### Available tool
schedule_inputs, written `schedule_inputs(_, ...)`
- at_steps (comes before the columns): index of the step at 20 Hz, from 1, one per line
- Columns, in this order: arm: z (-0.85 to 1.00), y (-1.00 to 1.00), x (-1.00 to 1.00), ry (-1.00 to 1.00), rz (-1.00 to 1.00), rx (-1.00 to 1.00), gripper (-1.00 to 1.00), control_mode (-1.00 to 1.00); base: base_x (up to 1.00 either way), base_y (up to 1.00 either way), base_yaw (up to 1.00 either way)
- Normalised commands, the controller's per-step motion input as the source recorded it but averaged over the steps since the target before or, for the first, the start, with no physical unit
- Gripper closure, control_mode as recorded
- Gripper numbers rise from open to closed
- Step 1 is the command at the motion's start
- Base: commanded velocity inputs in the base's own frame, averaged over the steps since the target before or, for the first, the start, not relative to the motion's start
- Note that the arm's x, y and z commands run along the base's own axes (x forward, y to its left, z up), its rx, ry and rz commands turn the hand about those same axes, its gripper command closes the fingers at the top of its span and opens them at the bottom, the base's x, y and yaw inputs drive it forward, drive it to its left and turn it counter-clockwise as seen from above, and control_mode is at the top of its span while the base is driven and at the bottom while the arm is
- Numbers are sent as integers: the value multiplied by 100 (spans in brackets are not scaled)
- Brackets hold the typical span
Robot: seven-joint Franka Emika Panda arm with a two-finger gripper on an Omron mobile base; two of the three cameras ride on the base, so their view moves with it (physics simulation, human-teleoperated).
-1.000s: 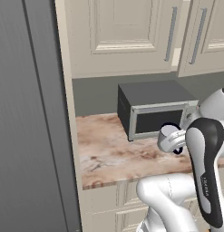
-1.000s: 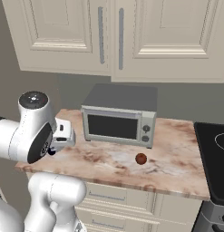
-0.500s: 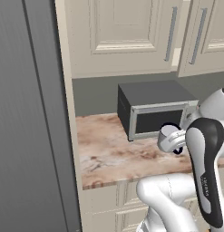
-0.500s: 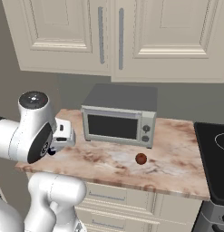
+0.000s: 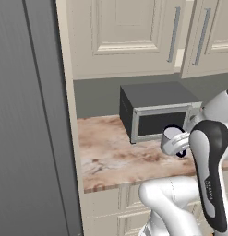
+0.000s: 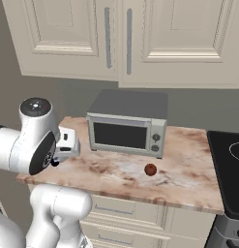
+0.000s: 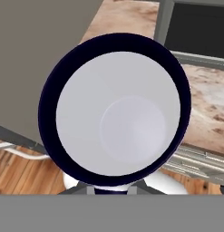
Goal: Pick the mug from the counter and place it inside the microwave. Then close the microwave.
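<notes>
The jaws grip the mug (image 7: 118, 118) (mouth facing the hand camera) above the counter (image 5: 111, 156).

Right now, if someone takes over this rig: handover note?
Tool: shut on the mug, gripped near the rim.
Mug: lifted off the counter, upright, empty, held past the counter's edge with floor below it.
On the counter: a dark grey box with a silver-framed front, door shut, and a small brown ball.
Done: pick.
Left: carry the mug to the microwave, set it inside, release, close the door.
</notes>
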Motion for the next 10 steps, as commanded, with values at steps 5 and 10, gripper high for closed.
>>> schedule_inputs(5, 0, 0, 0, 0, 0, 0, 100, 100, -93, 0, -26)
schedule_inputs(10, 0, 0, 0, 0, 0, 0, 100, 100, -88, 0, -55)
